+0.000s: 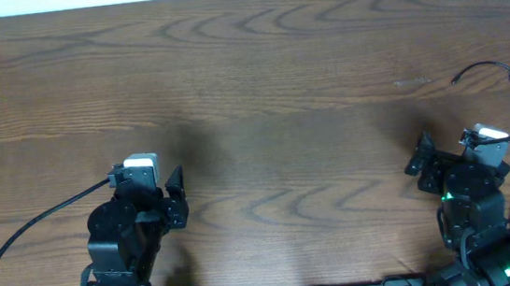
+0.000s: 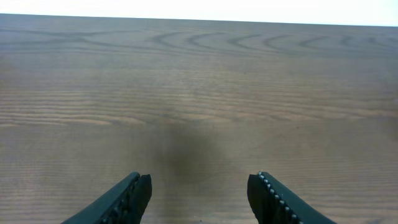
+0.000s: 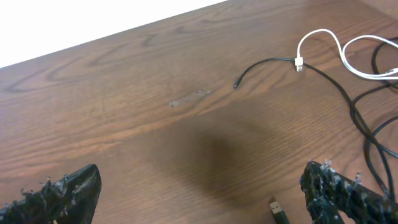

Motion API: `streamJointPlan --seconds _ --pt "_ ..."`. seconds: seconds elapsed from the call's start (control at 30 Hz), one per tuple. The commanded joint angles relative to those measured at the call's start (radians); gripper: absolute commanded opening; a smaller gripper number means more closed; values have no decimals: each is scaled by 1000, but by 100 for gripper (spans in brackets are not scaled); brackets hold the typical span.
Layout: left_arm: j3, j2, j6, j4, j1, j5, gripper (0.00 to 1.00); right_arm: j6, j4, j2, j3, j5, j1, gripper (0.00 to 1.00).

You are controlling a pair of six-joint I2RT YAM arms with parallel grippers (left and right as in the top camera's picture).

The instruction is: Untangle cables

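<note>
thin black cables (image 3: 339, 92) and a shorter white cable (image 3: 318, 31) lie crossing at the right edge of the brown wood-grain table (image 1: 248, 68), near the right gripper (image 3: 199, 180) (fingers spread, empty), well apart from the likewise spread left gripper (image 2: 199, 186).

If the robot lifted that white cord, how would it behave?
Probably floppy: the white cord lies in loose loops, so it would likely droop. It looks thin, so it is probably light. Its plug end lies by a black cable, which might snag along.
</note>
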State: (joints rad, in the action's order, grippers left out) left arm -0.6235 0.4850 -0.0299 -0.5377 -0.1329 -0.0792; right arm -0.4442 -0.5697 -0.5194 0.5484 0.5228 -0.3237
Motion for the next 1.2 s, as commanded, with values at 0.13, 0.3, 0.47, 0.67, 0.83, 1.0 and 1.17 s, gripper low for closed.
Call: streamJointPlan --seconds 0.13,0.3,0.47,0.67,0.83,1.0,1.17 --pt "-6 -3 -19 -3 -3 19 96 67 2 5 -5 -54 37 99" --pt "-6 -2 -20 -3 -3 20 96 67 -7 5 -5 -89 36 99" --pt "-6 -2 -20 -3 -3 20 97 67 -10 5 -5 -127 36 99" --pt "-6 -2 -20 -3 -3 20 97 67 -54 5 -5 -126 36 99" --pt "-6 -2 -20 -3 -3 20 98 67 -101 5 -5 -126 36 99" --pt "-6 -2 -20 -3 -3 20 98 68 -101 5 -5 -126 36 99" --pt "-6 -2 -20 -3 -3 20 98 67 -115 5 -5 -126 36 99"
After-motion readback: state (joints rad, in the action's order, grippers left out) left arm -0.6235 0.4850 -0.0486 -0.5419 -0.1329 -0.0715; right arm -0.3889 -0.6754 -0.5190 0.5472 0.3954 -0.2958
